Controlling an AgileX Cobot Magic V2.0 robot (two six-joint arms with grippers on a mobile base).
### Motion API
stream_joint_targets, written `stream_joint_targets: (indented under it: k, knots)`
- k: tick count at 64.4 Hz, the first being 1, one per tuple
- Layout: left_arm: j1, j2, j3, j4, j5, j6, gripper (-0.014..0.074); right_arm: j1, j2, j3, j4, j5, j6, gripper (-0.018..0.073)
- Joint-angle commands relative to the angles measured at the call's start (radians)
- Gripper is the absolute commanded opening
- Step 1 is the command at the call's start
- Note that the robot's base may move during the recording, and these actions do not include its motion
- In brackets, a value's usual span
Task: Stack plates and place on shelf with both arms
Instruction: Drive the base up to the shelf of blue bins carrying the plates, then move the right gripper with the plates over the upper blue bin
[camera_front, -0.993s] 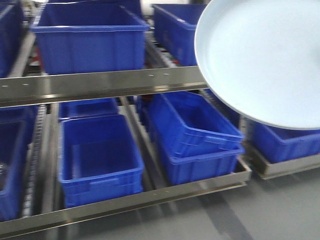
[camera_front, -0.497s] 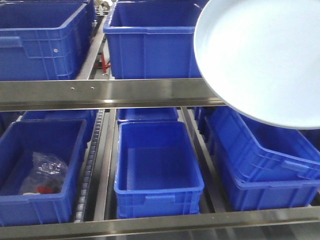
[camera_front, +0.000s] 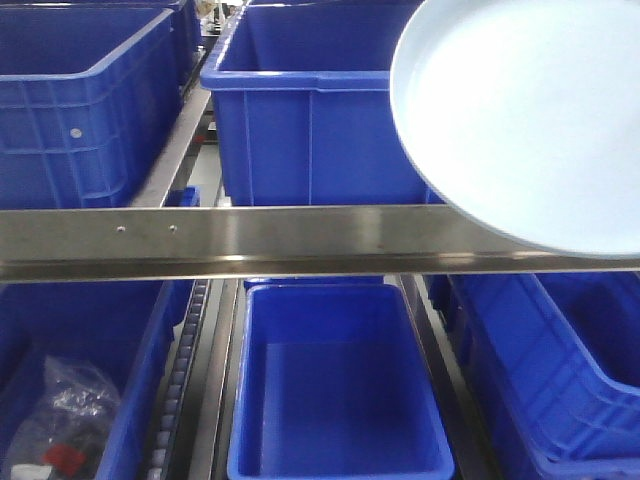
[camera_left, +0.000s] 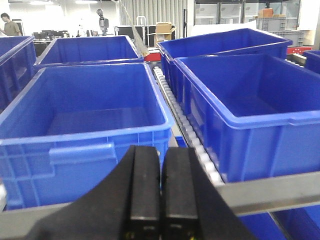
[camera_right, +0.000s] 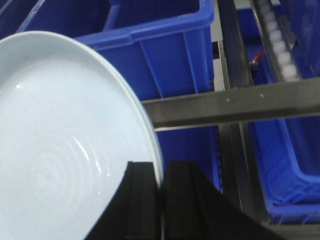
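A large pale bluish-white plate (camera_front: 530, 120) hangs tilted at the top right of the front view, in front of the shelf's steel front rail (camera_front: 250, 240). In the right wrist view my right gripper (camera_right: 161, 167) is shut on the rim of this plate (camera_right: 60, 150), one finger on its inner face and one behind it. Whether a second plate lies against it I cannot tell. The rail (camera_right: 240, 107) crosses just beyond it. My left gripper (camera_left: 161, 150) is shut with nothing in it, and hovers just short of the rail (camera_left: 270, 192) in its own view.
Big blue crates fill the shelf: two on the upper level (camera_front: 300, 110) (camera_front: 80, 100) and three open ones below (camera_front: 340, 390). A clear bag (camera_front: 60, 410) lies in the lower left crate. White roller tracks (camera_left: 187, 125) run between the crates.
The view has closed in on the shelf: the rail sits lower and the crates look larger. The plate stays at the top right, still held.
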Motion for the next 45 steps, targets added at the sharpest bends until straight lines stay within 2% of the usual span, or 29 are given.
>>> stream_joint_targets:
  k: [1,45]
  knots:
    - [-0.002,0.012,-0.036,-0.002,-0.089,-0.005,0.0083,-0.003,0.003,-0.030,-0.002,-0.091,-0.003,0.0030]
    - [-0.002,0.012,-0.036,-0.002,-0.089,-0.005,0.0083,-0.003,0.003,-0.030,-0.002,-0.091,-0.003,0.0030]
